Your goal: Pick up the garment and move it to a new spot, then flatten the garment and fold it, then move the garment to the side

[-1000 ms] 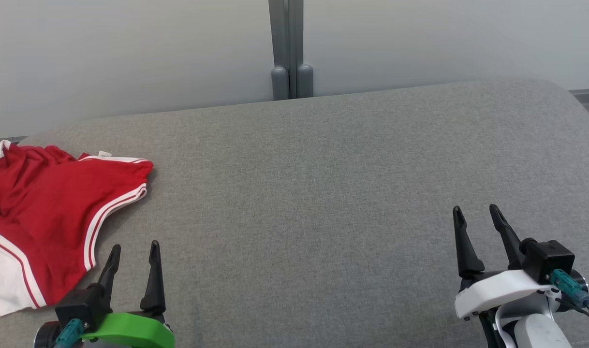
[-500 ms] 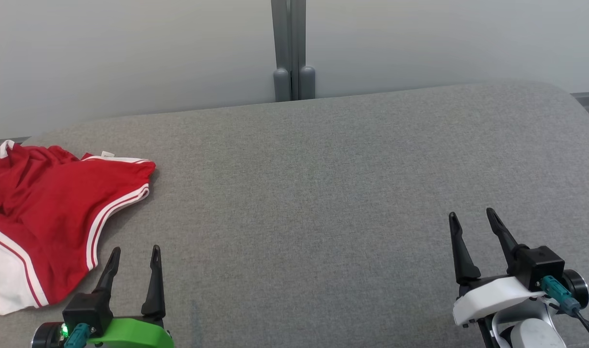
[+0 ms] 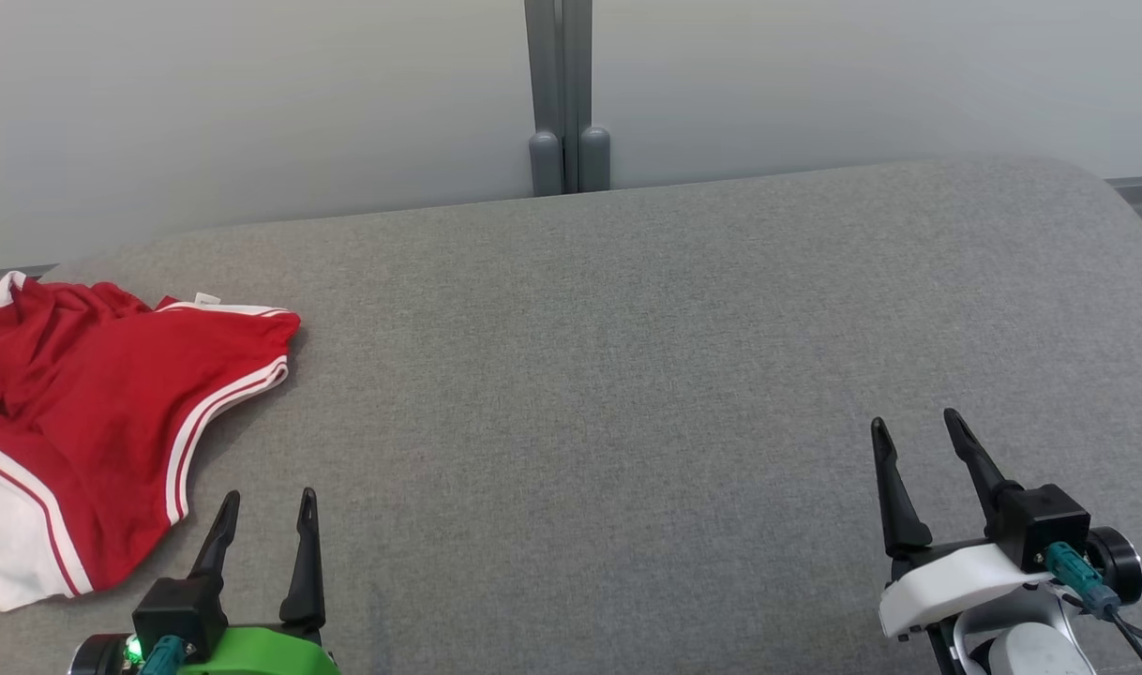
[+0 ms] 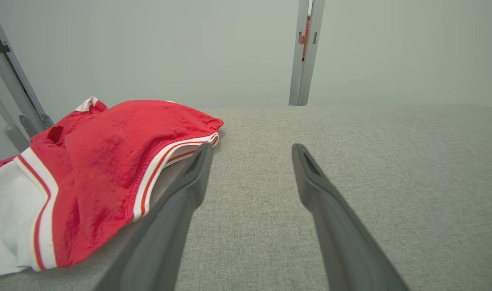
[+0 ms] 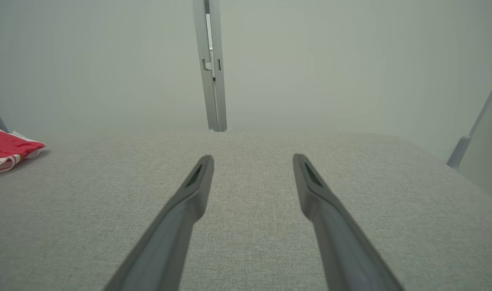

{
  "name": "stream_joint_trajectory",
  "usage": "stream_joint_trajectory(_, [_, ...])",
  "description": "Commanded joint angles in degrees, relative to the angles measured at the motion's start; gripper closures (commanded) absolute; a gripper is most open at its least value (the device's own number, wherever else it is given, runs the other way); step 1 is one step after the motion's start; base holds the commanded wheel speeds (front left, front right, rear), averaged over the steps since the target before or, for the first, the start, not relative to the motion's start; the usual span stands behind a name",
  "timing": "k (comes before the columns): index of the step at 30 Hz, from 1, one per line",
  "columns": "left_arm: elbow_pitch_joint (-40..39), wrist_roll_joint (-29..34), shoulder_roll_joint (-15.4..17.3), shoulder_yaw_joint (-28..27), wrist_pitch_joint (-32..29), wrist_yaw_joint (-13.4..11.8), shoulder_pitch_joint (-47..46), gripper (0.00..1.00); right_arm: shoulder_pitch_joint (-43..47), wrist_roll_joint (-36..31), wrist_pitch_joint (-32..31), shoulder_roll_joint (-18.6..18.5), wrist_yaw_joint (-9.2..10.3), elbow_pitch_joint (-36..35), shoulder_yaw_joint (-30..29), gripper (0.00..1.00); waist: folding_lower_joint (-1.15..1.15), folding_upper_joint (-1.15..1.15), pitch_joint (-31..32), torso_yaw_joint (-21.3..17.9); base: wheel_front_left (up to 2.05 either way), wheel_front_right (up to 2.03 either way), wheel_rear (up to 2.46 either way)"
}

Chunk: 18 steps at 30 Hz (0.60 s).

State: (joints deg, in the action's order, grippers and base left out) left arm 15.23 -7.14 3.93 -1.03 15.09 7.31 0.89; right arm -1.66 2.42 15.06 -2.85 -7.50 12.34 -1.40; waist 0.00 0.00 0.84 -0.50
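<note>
Left tool (image 3: 269, 497) and right tool (image 3: 914, 420) gape wide, empty, low in frame; red garment (image 3: 93, 403) runs off the left edge, crumpled.

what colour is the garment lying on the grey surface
Red with white stripes along the hem and a white panel; the garment shows best in the left wrist view.

Grey cushion (image 3: 627, 375) open at centre and right — red garment (image 3: 93, 412) crowds its left end.
</note>
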Motion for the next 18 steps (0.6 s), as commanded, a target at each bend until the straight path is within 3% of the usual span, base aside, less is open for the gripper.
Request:
stream_joint_trajectory(1, [0.3,-0.4,0.0,0.1,0.1,0.1,0.4,0.0,0.4,0.2,0.2,-0.1,0.01,0.2,-0.1,0.0,0.0,0.0,0.0,-0.1,0.0,0.0,0.0])
stream_joint_trajectory(18, [2.3,-3.8,0.7,1.1,0.1,0.2,-1.0,0.0,0.2,1.0,0.2,-0.1,0.01,0.9,0.3,0.0,0.0,0.0,-0.1,0.2,0.0,0.0,0.0])
